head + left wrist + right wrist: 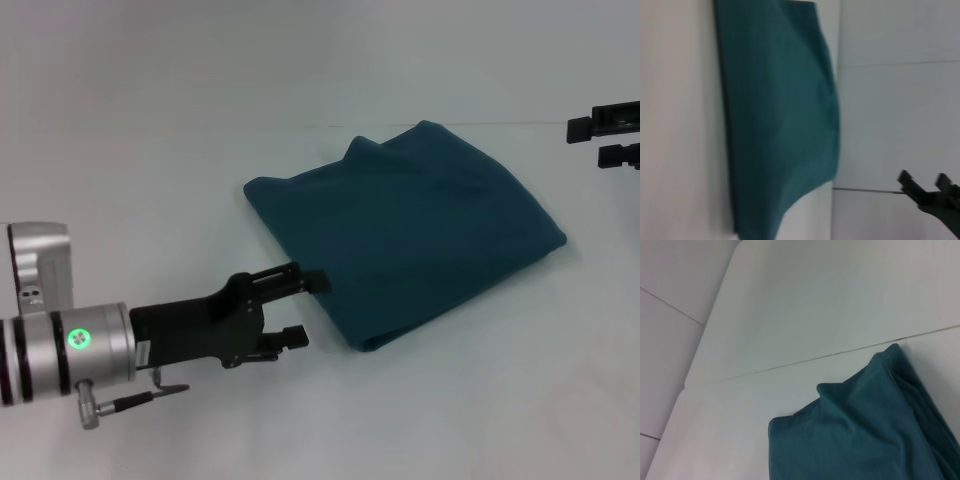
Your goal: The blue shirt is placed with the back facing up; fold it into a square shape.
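lab test bench | plain white tabletop (150,150) | bare white wall (670,270)

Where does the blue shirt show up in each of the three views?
Head view: the blue shirt lies folded mid-table, just beyond the left gripper.
Left wrist view: the shirt fills the picture's left-centre.
Right wrist view: the shirt fills the lower right corner.
Shared landmark: the table seam line at the shirt's far edge.

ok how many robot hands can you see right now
2. The left hand is open at the near left edge of the blue shirt. The right hand sits at the far right, apart from it.
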Robot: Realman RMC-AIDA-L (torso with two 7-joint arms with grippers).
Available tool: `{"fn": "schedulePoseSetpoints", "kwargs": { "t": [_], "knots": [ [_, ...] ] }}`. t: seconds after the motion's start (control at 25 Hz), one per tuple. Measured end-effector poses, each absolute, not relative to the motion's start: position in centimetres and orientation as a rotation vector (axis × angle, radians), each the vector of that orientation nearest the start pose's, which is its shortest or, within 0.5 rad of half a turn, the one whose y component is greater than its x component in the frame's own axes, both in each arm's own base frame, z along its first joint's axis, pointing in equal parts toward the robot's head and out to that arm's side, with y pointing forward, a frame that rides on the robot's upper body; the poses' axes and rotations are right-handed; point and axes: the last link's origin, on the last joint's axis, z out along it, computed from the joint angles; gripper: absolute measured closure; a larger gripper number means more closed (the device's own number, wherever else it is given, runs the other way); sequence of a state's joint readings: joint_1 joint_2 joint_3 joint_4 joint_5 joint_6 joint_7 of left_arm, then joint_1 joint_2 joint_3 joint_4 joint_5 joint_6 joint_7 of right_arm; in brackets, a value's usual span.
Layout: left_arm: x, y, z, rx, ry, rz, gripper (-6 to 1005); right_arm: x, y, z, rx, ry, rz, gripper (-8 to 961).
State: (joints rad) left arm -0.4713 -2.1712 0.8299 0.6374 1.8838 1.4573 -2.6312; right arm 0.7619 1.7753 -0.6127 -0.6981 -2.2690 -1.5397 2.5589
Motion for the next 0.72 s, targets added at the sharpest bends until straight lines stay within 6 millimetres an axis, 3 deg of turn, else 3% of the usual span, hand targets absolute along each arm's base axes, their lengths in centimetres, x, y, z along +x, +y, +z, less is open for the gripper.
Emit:
{"fn": "schedulePoseSetpoints", "kwargs": {
  "t": [0.08,0.36,0.72],
  "knots": [
    [-25.1,31.3,-5.6,1.811,2.268,0.841,65,25.1,41.6,13.4,-2.175,1.746,0.465,122],
    [-24.6,31.9,-8.7,1.8,2.337,0.738,74,25.3,41.6,13.3,-2.171,1.74,0.47,129],
    [-23.8,33.1,-10.1,1.846,2.369,0.7,105,25.5,41.5,13.1,-2.17,1.739,0.474,131]
  ]
}}
